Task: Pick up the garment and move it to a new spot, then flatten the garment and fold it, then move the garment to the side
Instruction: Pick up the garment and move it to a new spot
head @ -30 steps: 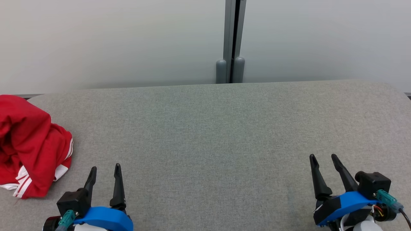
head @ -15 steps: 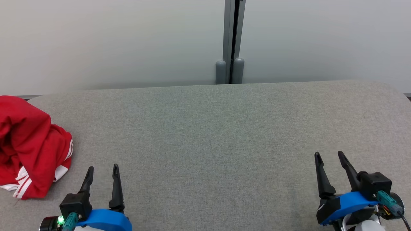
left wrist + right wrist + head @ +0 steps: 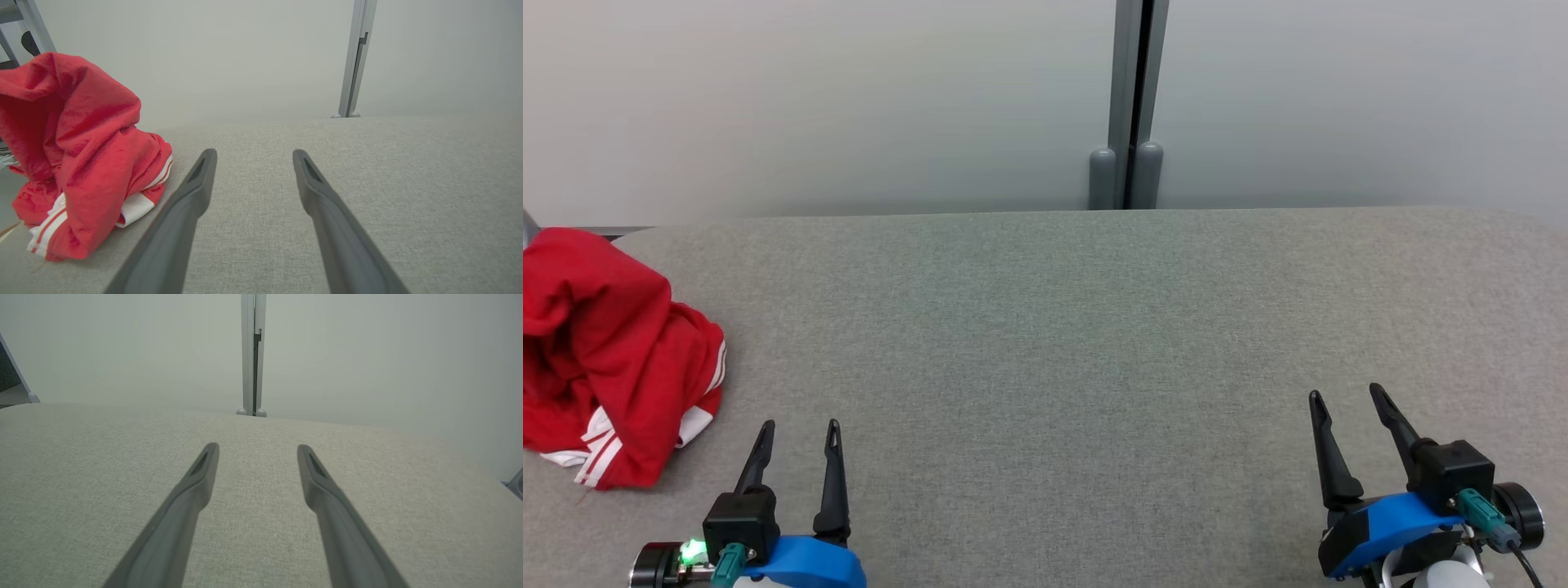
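Grey woven cloth (image 3: 1045, 327) is covering the wide flat surface before me. It is stretching across the whole head view, with rounded far corners and a straight far edge running along a pale smooth wall (image 3: 809, 98). Most of this cloth is lying bare, so broad open room is showing between my two arms and ahead of them.

At the far left, a soft, crumpled white-striped red garment (image 3: 613, 359) is sitting heaped by the surface's left edge, partly running out of the head view. In the left wrist view it is piling up tall, its folds bunching and white bands showing along its lower hem.

Just right of it, near the front edge, I am holding my left pincer (image 3: 800, 426) with its two long dark tapering fingers spread wide, gripping nothing. The garment is lying near its left finger but apart from it. The tips are not touching the cloth, but are held above it.

Behind the far edge, a slim grey metal post (image 3: 1131, 82) is standing upright against the wall.

At the lower right, my right pincer (image 3: 1345, 394) is likewise standing spread and empty over bare cloth, well apart from the garment.
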